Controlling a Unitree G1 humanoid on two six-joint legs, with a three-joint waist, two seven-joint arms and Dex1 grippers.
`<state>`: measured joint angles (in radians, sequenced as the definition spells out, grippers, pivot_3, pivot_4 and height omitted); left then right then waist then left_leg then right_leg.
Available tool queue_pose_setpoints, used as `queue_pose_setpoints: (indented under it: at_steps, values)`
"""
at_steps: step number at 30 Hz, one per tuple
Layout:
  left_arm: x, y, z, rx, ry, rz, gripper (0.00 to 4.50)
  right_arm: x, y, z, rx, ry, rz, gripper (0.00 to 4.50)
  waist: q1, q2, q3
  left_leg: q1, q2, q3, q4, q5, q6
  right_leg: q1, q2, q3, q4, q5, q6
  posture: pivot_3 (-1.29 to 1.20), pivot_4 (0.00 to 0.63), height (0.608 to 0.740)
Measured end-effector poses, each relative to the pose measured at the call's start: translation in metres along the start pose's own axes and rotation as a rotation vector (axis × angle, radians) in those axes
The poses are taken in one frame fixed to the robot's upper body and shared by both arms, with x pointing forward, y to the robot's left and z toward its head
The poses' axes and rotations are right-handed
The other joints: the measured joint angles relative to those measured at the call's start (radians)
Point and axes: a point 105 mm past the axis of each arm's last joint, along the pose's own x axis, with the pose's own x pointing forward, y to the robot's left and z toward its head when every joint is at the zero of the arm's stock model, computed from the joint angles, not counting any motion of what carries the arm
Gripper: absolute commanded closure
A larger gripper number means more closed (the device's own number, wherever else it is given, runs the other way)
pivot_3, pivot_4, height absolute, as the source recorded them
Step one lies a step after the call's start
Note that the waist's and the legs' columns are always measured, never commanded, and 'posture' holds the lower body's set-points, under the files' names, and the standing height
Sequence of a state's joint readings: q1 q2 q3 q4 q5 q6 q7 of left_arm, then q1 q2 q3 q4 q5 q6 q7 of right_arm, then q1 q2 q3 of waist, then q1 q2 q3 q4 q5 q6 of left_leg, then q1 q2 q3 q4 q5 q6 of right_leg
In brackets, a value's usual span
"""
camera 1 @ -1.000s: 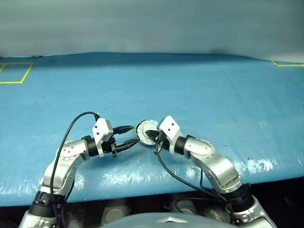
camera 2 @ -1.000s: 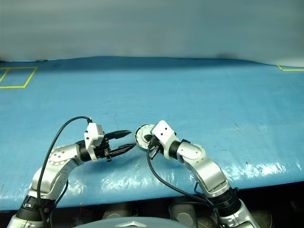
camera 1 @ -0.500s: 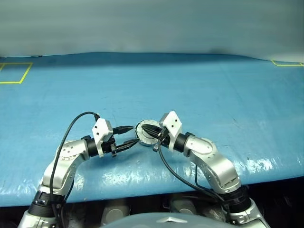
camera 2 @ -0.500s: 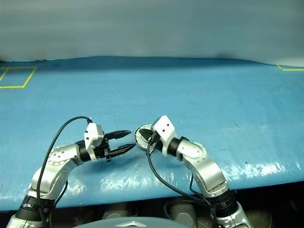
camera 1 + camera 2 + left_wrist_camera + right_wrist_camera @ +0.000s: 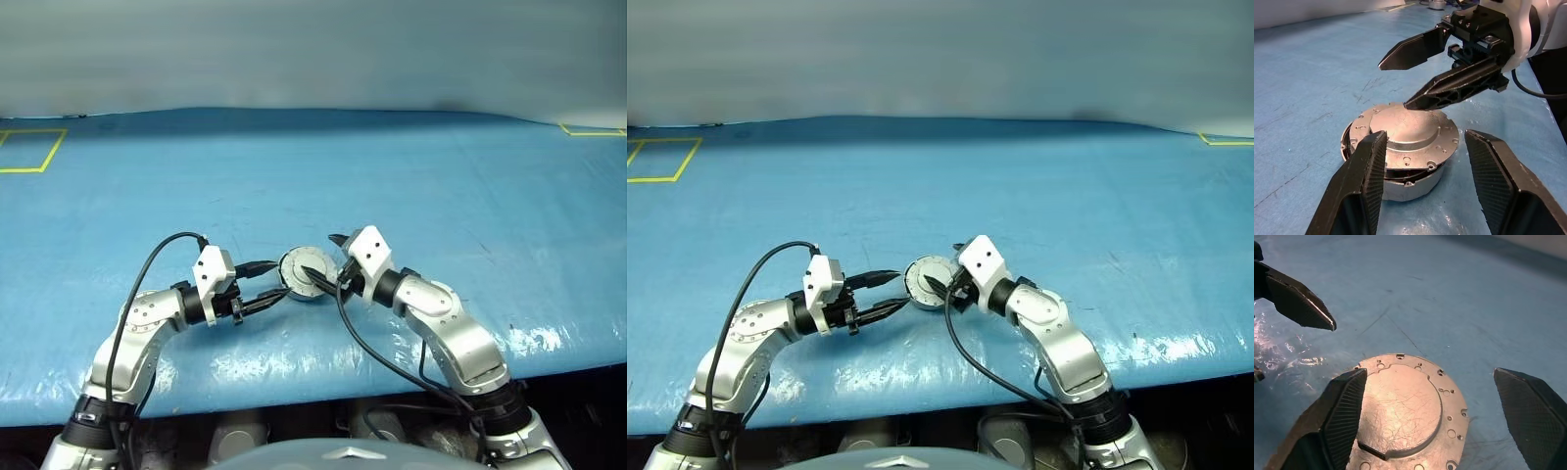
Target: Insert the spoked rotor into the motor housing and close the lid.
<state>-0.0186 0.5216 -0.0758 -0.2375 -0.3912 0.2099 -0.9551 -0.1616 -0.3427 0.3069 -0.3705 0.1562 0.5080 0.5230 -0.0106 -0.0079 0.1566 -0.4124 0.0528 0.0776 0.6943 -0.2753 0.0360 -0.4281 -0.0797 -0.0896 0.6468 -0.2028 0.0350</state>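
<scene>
Silver-grey and round, the metal motor housing is sitting on the blue table cover, with its plain grey disc lid lying down flat over it, the raised circle facing up. The left gripper is hovering just beside the housing, its black fingers spread to either side without touching. The right gripper is standing wide apart above the lid, one fingertip hovering over the lid's top.
</scene>
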Motion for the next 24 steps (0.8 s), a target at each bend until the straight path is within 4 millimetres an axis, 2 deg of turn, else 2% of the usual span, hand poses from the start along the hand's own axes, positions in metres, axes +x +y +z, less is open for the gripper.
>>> queue_pose_setpoints:
  at_steps: [4,8,13,17,19,24]
  values:
    - [-0.002,-0.001,-0.005,-0.028,0.024,0.004,1.81,0.004,0.012,-0.007,-0.030,0.038,0.047,0.03,0.000,0.000,0.000,0.000,0.000,0.000,0.000,0.000,0.000,0.000,0.000,0.000,0.000,0.000,-0.001,0.00,0.150,0.740]
    - [-0.004,0.000,-0.007,-0.032,0.036,0.006,1.81,0.007,0.007,-0.018,-0.050,0.082,0.022,0.03,0.000,0.000,0.000,0.000,0.000,0.000,0.000,0.000,0.000,0.000,0.000,0.000,0.000,0.000,-0.001,0.00,0.150,0.740]
    - [-0.004,0.000,-0.008,-0.029,0.039,0.017,1.81,0.011,0.006,-0.018,-0.057,0.077,0.014,0.03,0.000,0.000,0.000,0.000,0.000,0.000,0.000,0.000,0.000,0.000,0.000,0.000,0.000,0.000,-0.001,0.00,0.150,0.740]
    - [-0.004,-0.001,-0.011,-0.033,0.046,0.018,1.81,0.011,0.009,-0.018,-0.063,0.077,0.031,0.86,0.001,0.000,0.000,0.001,0.000,0.000,0.000,0.000,0.000,0.000,0.000,0.000,0.000,0.000,-0.001,0.00,0.150,0.740]
    - [-0.004,-0.002,-0.012,-0.034,0.048,0.022,1.81,0.010,0.010,-0.019,-0.073,0.076,0.042,1.48,0.001,0.000,0.000,0.001,0.000,0.000,0.000,0.000,0.000,0.000,0.000,0.000,0.000,0.000,-0.001,0.00,0.150,0.740]
    - [-0.004,-0.001,-0.012,-0.030,0.051,0.029,1.81,0.011,0.012,-0.018,-0.055,0.068,0.045,1.49,0.001,0.000,0.000,0.000,0.000,0.000,0.000,0.000,0.000,0.000,0.000,0.000,0.000,0.000,-0.001,0.00,0.150,0.740]
